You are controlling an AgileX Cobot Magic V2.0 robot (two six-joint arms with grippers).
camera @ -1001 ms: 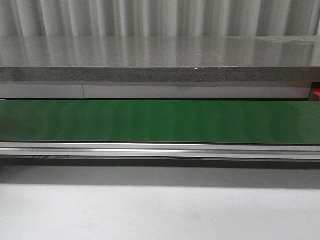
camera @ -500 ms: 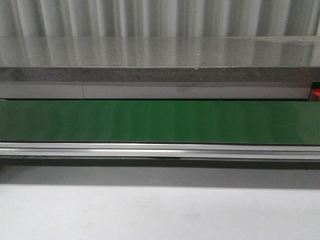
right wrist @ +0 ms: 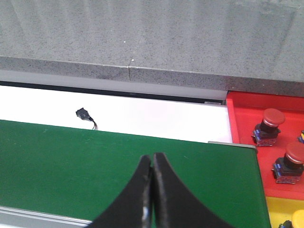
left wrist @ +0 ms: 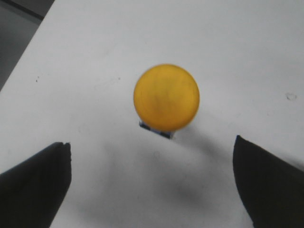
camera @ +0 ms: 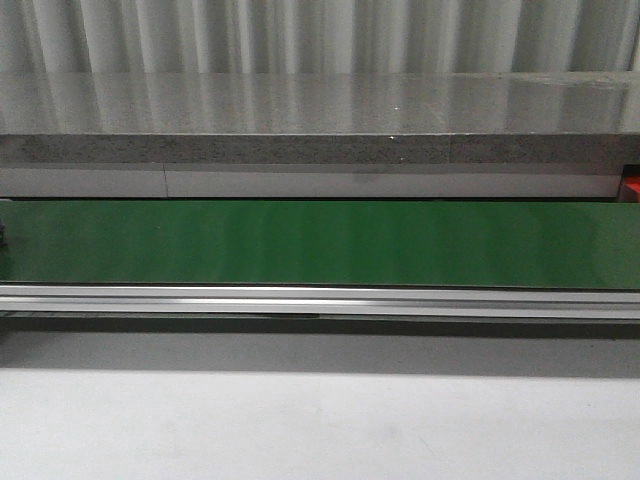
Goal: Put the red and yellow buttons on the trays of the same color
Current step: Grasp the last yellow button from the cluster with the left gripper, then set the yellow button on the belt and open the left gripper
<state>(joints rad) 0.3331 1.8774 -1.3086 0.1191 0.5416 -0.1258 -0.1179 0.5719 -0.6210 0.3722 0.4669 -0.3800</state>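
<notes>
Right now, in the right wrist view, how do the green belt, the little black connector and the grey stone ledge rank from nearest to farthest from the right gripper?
1. Green belt, directly under the right gripper.
2. Little black connector, on the white strip beyond the belt.
3. Grey stone ledge, at the back.
</notes>
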